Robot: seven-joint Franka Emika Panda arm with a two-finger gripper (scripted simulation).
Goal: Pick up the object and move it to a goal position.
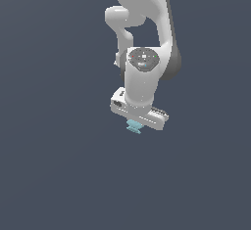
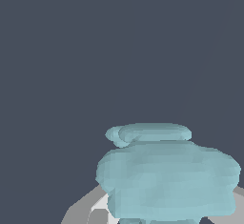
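Slate-grey backdrop; wrist view alone shows object (image 2: pixel 167 175) ridges.

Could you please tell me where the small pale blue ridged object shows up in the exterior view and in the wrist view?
Exterior view: the pale blue object peeks out just under the white gripper, near the picture's centre; only a small part shows.
Wrist view: the same object fills the lower part of the picture, close to the camera, with grey gripper parts at its sides.
Shared landmark: the gripper, directly against the object in both views.

White arm (image 1: pixel 147 23) folded downward, wrist vertical, gripper (image 1: pixel 138 121) pointing down, jaws hidden beneath hand
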